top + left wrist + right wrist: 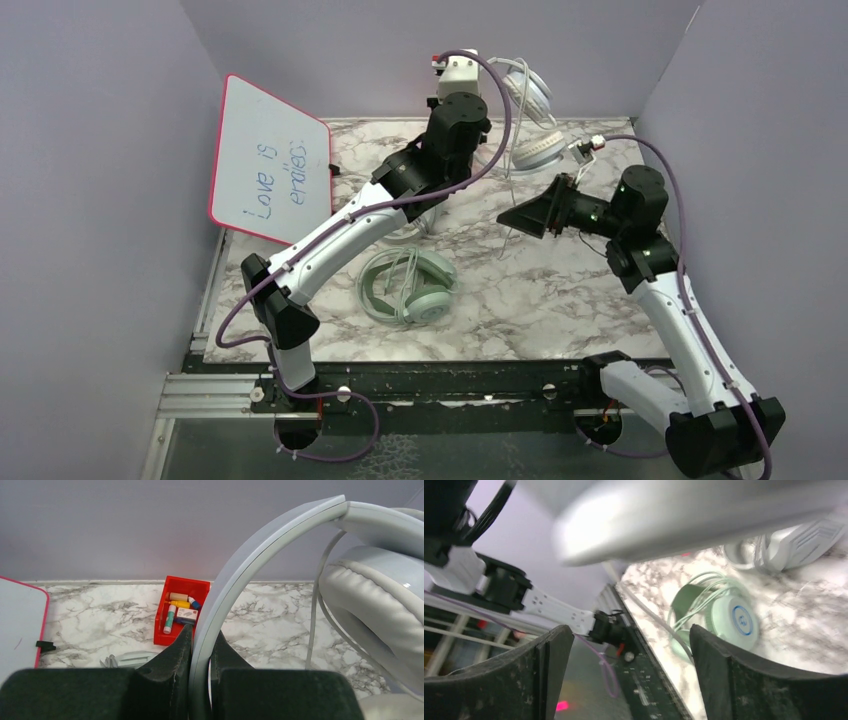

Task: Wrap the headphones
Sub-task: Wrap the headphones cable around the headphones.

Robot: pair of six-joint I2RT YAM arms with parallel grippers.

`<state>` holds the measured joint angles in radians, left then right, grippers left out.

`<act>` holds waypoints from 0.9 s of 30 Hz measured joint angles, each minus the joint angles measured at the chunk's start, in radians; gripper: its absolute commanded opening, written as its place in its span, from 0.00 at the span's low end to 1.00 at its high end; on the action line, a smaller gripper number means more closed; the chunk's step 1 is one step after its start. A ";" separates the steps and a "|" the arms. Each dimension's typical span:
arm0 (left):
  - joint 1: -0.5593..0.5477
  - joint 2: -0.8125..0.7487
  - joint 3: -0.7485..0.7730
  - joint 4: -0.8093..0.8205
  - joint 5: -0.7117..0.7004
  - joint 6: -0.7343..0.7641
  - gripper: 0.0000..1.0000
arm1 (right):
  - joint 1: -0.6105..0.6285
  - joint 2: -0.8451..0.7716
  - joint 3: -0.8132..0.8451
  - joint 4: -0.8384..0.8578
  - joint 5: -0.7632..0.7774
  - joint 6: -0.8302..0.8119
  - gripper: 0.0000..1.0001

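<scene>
The left pincer [202,636] fills the bottom of its own camera's view, its black fingers [176,655] clamped narrow on the band of the grey headset [260,550]. That headset [532,98] hangs in the air at the back of the surface [560,300], close to the rear wall, with one padded cup [370,615] just to the right of the pincer. Its thin cable [508,190] drops to the marble beside the right pincer [525,215].

The right pincer [634,680] is spread wide with nothing between its fingers [719,675]; it floats above the middle of the surface, tilted towards the left arm.

The mint headset [410,285] lies flat near the front edge between the two arms, its cable looped over it. A white headset [796,542] lies near it.

A red bin [161,630] of markers sits by the back wall, and a whiteboard [270,160] leans at the left
</scene>
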<state>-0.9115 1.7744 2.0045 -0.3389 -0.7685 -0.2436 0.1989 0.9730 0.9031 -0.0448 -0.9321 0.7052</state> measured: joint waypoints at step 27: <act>0.085 -0.001 0.000 0.019 0.023 -0.051 0.00 | -0.094 0.017 0.174 -0.489 0.495 -0.065 1.00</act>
<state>-0.8265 1.7733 2.0045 -0.3202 -0.7452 -0.2947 0.1047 0.9897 1.0771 -0.5339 -0.4374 0.6399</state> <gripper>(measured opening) 0.120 0.998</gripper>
